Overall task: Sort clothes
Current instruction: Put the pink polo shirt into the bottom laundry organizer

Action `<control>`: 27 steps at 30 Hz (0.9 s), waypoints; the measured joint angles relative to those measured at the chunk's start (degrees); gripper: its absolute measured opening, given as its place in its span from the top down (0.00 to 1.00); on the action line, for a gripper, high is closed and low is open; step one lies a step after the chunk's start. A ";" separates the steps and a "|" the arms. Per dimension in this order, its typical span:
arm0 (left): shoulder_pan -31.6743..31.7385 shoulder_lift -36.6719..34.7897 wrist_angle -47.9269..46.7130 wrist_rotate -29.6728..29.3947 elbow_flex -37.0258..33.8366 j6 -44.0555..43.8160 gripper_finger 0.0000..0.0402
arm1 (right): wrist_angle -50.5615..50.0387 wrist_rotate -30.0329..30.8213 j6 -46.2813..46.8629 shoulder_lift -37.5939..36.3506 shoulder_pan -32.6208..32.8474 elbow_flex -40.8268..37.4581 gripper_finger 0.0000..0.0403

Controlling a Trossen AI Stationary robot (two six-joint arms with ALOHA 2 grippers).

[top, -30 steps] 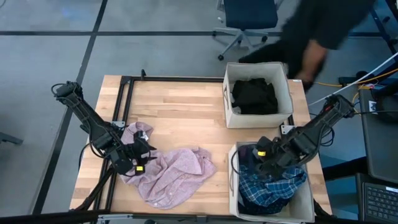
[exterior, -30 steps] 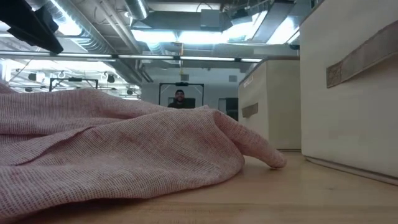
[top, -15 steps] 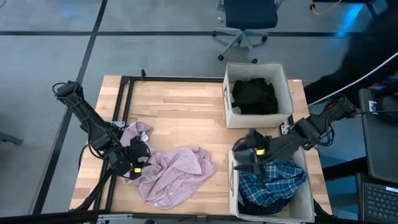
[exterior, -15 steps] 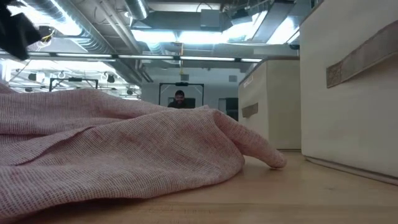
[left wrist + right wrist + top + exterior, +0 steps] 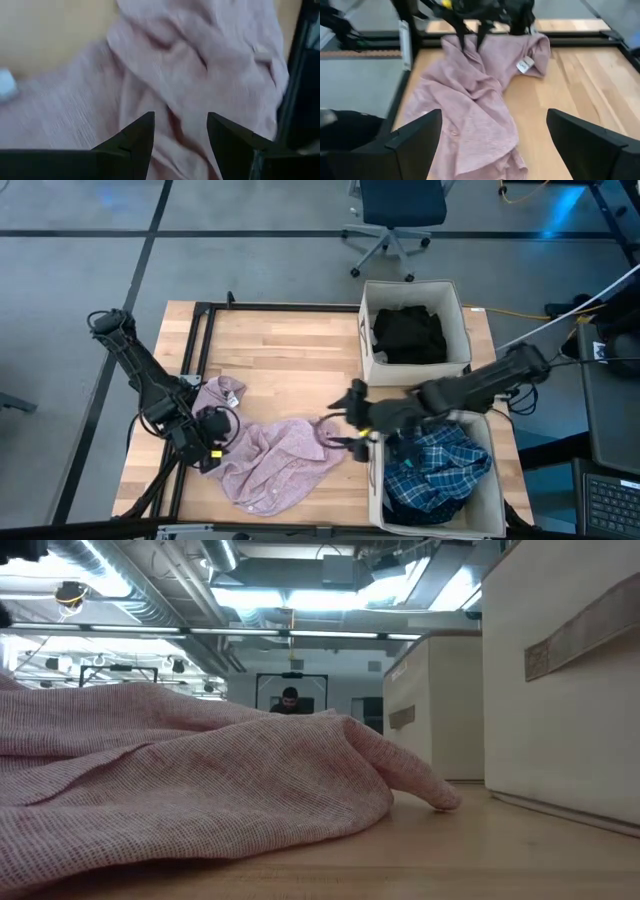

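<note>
Two fabric bins stand on the counter (image 5: 290, 360): one bin (image 5: 366, 330) at upper right of the high view, the other bin (image 5: 374, 480) at lower right. Three garments show: one pink garment (image 5: 275, 465) at lower centre, one black garment (image 5: 410, 332) in the upper bin, one blue plaid garment (image 5: 435, 470) in the lower bin. Two arms, each with one claw: left claw (image 5: 210, 442), right claw (image 5: 345, 423). One office chair (image 5: 395, 205) stands at top. One person (image 5: 290, 698) appears in the low view's centre.

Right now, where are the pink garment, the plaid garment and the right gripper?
pink garment (image 5: 283, 463), high view, middle of the crumpled cloth.
plaid garment (image 5: 440, 465), high view, top fold in the near bin.
right gripper (image 5: 347, 421), high view, between its open fingertips.
</note>
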 joint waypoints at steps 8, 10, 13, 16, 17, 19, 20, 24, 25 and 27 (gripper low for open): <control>-3.74 0.62 -6.69 4.97 0.00 -12.66 0.57 | 9.77 -3.92 -4.56 13.82 -4.43 0.00 0.11; -4.61 1.37 -7.01 4.99 0.00 -13.95 0.57 | 11.97 -5.40 -6.76 17.18 -4.50 0.00 0.11; -5.33 3.95 -7.06 4.42 -0.04 -13.77 0.57 | 13.91 -6.34 -10.82 21.81 -4.30 0.00 0.11; -5.22 7.31 -6.88 4.75 -0.07 -13.74 0.57 | 15.87 -7.19 -13.97 26.41 -4.26 0.00 0.11; -5.16 8.56 -6.63 4.90 -0.07 -13.85 0.57 | 16.62 -7.11 -14.82 27.80 -4.26 0.00 0.11; -5.22 10.69 -6.49 4.96 -0.07 -13.92 0.57 | 20.59 -6.99 -16.04 30.60 -4.30 0.00 0.11; -5.22 11.90 -6.08 4.76 -0.07 -13.92 0.57 | 21.71 -6.95 -16.35 31.91 -4.36 0.00 0.11; -5.19 16.96 -3.57 -5.26 -0.09 -13.81 0.57 | 30.21 -6.96 -16.39 36.54 -4.37 0.06 0.11; -4.99 18.42 -2.60 -7.24 -0.09 -14.21 0.57 | 31.52 -6.87 -16.46 37.30 -4.36 0.20 0.11; -3.95 21.34 -0.61 -9.00 -0.13 -13.11 0.57 | 33.94 -5.60 -16.26 38.30 -4.33 0.20 0.11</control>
